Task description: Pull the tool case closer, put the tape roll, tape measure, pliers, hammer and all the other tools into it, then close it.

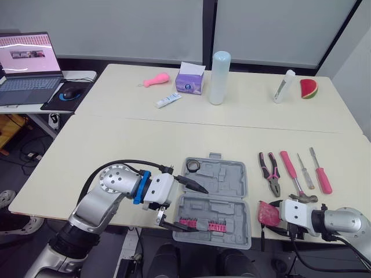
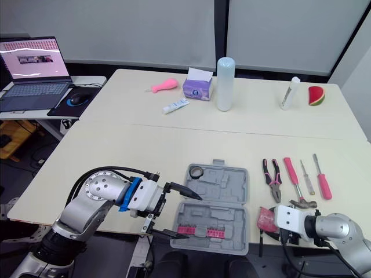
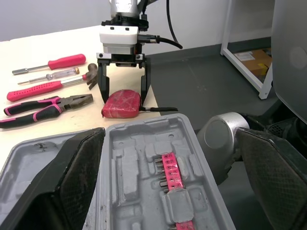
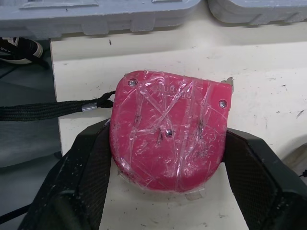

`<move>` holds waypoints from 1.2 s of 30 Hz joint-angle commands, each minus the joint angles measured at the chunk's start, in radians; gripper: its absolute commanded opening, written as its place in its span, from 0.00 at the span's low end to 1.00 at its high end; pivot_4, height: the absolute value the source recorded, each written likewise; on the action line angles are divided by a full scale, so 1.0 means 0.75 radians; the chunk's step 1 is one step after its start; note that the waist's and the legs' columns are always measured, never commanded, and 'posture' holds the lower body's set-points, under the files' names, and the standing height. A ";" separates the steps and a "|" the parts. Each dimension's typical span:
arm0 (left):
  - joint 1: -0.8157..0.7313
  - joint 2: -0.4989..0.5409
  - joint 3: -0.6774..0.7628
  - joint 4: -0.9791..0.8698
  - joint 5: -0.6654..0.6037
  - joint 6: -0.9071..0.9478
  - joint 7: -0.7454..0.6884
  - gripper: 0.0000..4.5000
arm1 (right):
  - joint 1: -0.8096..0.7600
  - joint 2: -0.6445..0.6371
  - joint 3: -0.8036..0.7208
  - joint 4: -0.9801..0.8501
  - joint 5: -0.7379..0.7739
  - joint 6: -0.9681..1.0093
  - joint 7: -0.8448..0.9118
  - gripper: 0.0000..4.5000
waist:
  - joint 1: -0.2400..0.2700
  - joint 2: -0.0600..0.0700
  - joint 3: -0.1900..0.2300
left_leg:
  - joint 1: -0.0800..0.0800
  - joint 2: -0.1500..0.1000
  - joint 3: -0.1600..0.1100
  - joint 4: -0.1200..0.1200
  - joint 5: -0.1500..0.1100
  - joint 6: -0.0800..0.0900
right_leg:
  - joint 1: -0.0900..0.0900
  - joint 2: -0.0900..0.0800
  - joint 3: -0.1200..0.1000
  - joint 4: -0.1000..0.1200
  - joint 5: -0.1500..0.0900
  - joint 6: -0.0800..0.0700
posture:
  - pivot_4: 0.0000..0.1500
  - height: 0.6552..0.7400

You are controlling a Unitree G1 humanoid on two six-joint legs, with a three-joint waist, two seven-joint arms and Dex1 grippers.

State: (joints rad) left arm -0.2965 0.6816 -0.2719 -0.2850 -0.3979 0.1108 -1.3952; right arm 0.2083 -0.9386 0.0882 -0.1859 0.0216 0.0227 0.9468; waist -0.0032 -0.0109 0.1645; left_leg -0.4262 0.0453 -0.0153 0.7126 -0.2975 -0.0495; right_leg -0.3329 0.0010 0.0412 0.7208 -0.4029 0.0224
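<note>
Your right gripper pinches the tape measure by its edges. It's rigid and compact, and the tape wrapping is probably slick, so grip squarely. Your left gripper is spread at the case.

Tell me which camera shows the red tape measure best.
Right wrist view: the tape measure sits close up and whole at the right gripper. Left wrist view shows it farther off; eye views show it small, partly hidden.
</note>
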 commanded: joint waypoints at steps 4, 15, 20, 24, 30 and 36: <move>-0.031 0.030 0.088 -0.017 -0.030 0.115 0.095 1.00 | -0.032 -0.135 -0.171 -0.325 0.110 0.363 0.070 0.69 | -0.005 0.001 0.000 | 0.001 0.000 0.000 0.000 0.000 0.000 | 0.000 0.000 0.001 0.001 0.000 0.000 | 1.00 0.44; -0.067 0.080 0.169 0.021 0.033 0.232 0.241 1.00 | -0.838 -0.181 0.252 -0.422 0.133 0.957 0.292 0.69 | -0.008 0.001 0.000 | 0.001 0.001 -0.002 0.000 -0.001 0.002 | -0.001 -0.003 0.000 0.002 0.000 0.000 | 1.00 0.44; -0.078 0.091 0.180 0.037 0.039 0.250 0.253 1.00 | -1.166 -0.038 0.509 -0.182 0.012 0.935 0.388 0.69 | -0.012 0.001 0.000 | 0.001 0.000 -0.001 0.000 -0.001 0.002 | -0.002 -0.005 -0.001 0.002 0.000 0.000 | 1.00 0.44; -0.075 0.097 0.188 0.045 0.049 0.240 0.259 1.00 | -1.309 0.062 0.644 0.021 -0.073 0.853 0.453 0.69 | -0.018 0.001 0.000 | 0.000 0.000 -0.002 0.000 0.000 0.000 | -0.004 -0.005 -0.001 0.003 0.000 0.000 | 1.00 0.44; -0.050 0.099 0.203 0.044 0.066 0.222 0.275 1.00 | -1.423 0.179 0.758 0.322 -0.216 0.656 0.500 0.69 | -0.026 0.001 0.000 | -0.001 0.000 -0.001 0.001 0.000 0.000 | -0.006 -0.006 -0.001 0.005 0.000 0.000 | 1.00 0.44; -0.039 0.100 0.204 0.045 0.069 0.205 0.275 1.00 | -1.505 0.299 0.806 0.569 -0.328 0.484 0.517 0.69 | -0.037 0.001 0.000 | -0.001 0.001 0.000 0.002 0.000 0.000 | -0.011 -0.006 -0.001 0.014 0.000 0.000 | 1.00 0.44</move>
State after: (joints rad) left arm -0.3245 0.7479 -0.1400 -0.2344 -0.3468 0.2837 -1.1895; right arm -0.8905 -0.7224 0.6932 0.2237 -0.2050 0.4267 1.3269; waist -0.0313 -0.0101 0.1646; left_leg -0.4270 0.0459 -0.0149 0.7141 -0.2972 -0.0497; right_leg -0.3418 -0.0034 0.0405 0.7318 -0.4029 0.0223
